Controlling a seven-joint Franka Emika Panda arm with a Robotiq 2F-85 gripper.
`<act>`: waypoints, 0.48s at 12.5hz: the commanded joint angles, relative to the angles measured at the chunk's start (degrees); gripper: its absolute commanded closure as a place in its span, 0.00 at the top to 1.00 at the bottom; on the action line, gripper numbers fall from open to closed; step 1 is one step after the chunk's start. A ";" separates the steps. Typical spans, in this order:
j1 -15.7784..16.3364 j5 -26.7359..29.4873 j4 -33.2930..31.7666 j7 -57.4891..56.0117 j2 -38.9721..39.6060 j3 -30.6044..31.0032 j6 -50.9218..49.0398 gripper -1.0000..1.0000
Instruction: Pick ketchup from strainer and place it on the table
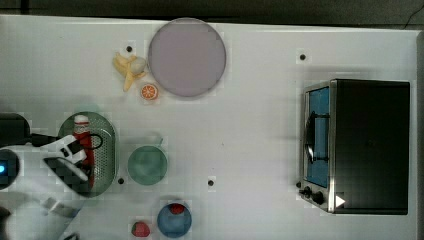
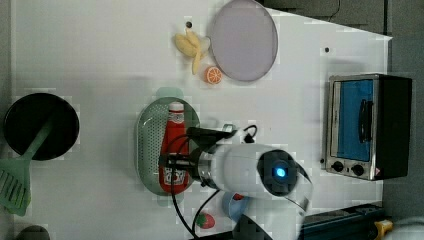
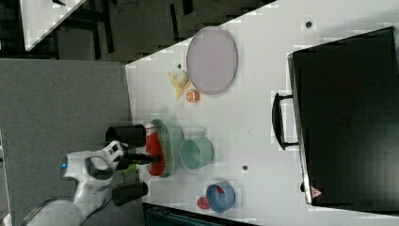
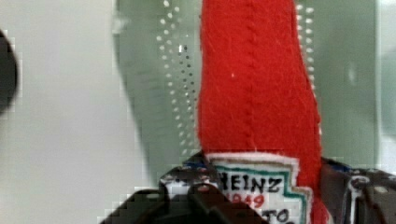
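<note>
One ketchup (image 2: 174, 145) bottle above one strainer (image 2: 148, 145), one pincer (image 2: 172, 162) clamped around its labelled end.

Bright, even overhead light; table (image 1: 260, 130) reads near-white, slightly washed out in top view and left view. Shadows soft, short: faint grey patches beside strainer (image 1: 107, 150) and toaster oven (image 1: 370, 145). No hard glare; small glint on oven handle. All frames blocky w/ compression artefacts, edges smeared. Wrist view: ketchup (image 4: 257, 93) soft-focus, close up, label legible, foreground dark and blurred.
</note>
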 commanded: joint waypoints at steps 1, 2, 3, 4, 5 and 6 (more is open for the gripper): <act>-3.01 7.55 7.33 0.21 -5.44 3.64 -8.32 0.60; -3.68 9.80 9.90 -2.23 -6.18 3.44 -12.56 0.60; -4.54 10.50 12.74 -4.92 -6.46 3.25 -16.66 0.60; -5.46 10.53 15.78 -6.63 -6.42 2.66 -19.60 0.60; -6.45 10.53 18.46 -7.53 -6.41 1.84 -22.23 0.60; -7.46 10.53 20.92 -8.04 -6.40 0.82 -24.29 0.60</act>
